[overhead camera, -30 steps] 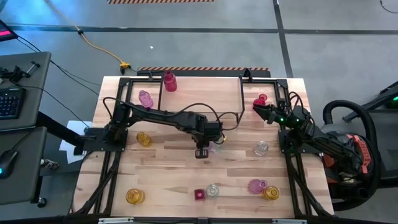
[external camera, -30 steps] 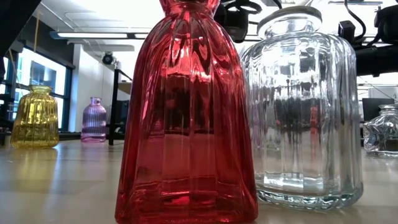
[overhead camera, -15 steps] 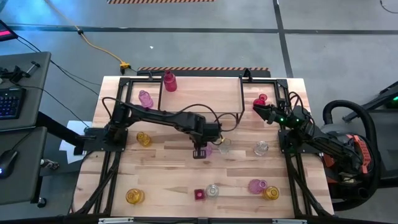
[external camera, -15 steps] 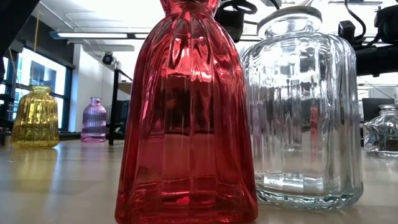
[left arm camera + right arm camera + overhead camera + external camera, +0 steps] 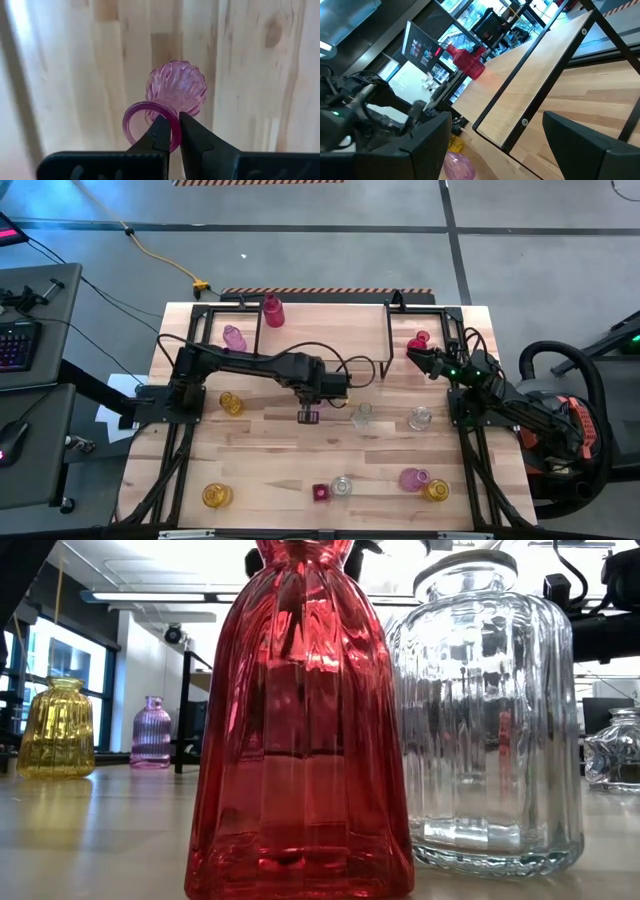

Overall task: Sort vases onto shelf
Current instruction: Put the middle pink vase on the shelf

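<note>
The left tool (image 5: 171, 131) is closed on the rim of a small ribbed pink translucent glass vase (image 5: 175, 90), pinching one side of the ring-shaped mouth, above the middle of the light wooden surface (image 5: 270, 450). The right tool (image 5: 413, 353) stands fully open and empty near a red glass vase (image 5: 420, 340) at the surface's right rear.

Risk: the grip takes only a thin rim edge, so the vase may swing or slip out during transfer. A nearby clear glass vase (image 5: 362, 415) could be struck.

The wood-topped shelf (image 5: 530, 75) carries one red ribbed vase (image 5: 466, 61); the other vases, except the held one, remain on the surface. All visible vases appear empty.
</note>
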Robot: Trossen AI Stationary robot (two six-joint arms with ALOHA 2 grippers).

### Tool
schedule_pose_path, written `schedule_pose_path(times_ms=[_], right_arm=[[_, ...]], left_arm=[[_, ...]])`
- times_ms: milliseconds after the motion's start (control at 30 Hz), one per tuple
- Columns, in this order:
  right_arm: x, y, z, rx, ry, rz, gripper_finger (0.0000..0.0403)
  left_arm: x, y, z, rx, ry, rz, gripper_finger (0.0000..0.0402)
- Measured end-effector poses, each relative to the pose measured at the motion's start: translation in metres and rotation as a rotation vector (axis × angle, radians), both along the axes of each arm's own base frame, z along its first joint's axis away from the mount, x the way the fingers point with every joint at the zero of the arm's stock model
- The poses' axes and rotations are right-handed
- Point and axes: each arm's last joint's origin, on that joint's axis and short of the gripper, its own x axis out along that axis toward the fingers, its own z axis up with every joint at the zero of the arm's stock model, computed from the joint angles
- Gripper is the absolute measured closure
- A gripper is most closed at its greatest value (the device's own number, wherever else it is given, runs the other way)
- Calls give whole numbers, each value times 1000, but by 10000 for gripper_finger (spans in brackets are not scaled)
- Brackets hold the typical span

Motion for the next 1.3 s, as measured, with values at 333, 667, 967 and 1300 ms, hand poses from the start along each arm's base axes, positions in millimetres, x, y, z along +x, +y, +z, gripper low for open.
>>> schedule_pose_path(times_ms=[333, 667, 967, 1300], right_arm=[[0, 0, 0, 0, 0, 0, 100], [0, 0, 0, -1, 0, 0, 100], [0, 0, 0, -1, 0, 0, 100], [0, 0, 0, -16, 8, -1, 100]], left_arm=[[-10, 3, 62, 24, -37, -38, 395], [-20, 20, 109, 116, -132, -58, 395], [-24, 63, 117, 244, -117, -18, 395], [-32, 109, 118, 301, -57, 1, 393]])
